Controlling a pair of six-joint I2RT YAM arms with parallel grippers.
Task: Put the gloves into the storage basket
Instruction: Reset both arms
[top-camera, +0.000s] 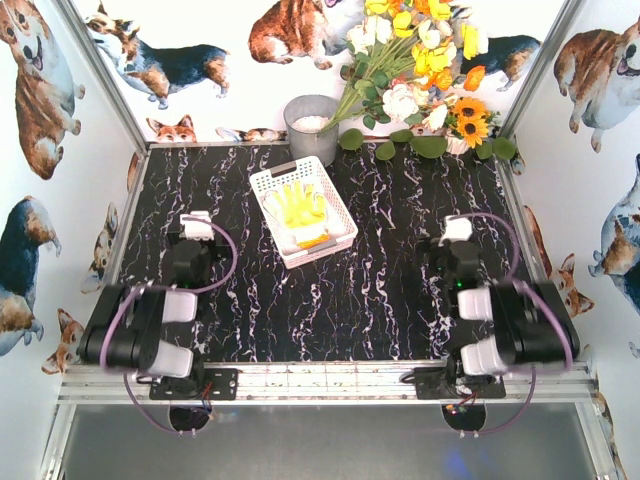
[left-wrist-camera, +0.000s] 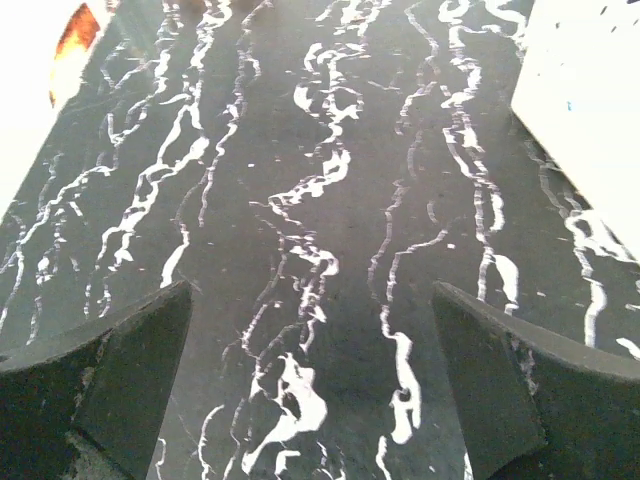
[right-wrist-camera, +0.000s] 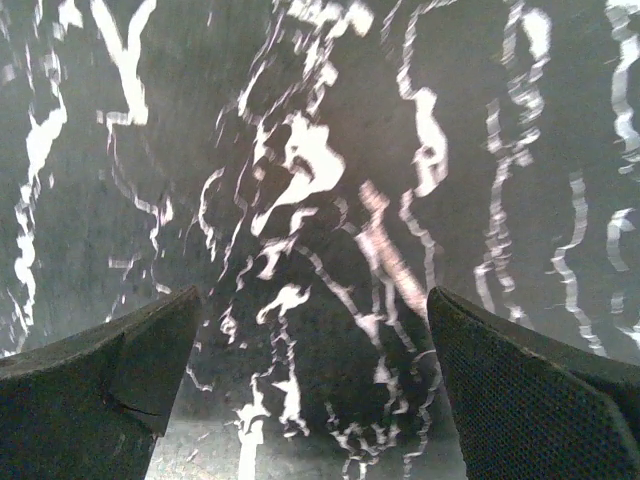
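Observation:
The white latticed storage basket (top-camera: 268, 184) sits at the middle of the black marbled table, turned slightly. Yellow gloves (top-camera: 298, 205) lie inside it, with an orange trim (top-camera: 313, 240) showing at its near end. A pale corner of the basket (left-wrist-camera: 590, 100) also shows at the upper right of the left wrist view. My left gripper (left-wrist-camera: 312, 290) is folded back at the near left, open, with only bare table between its fingers (left-wrist-camera: 130, 380). The right gripper (right-wrist-camera: 313, 295) is at the near right, also open and holding nothing.
A grey round pot (top-camera: 311, 125) stands just behind the basket at the table's back edge. A bunch of yellow, white and orange flowers (top-camera: 420, 70) leans over the back right corner. Corgi-print walls and metal frame posts close in the table's sides.

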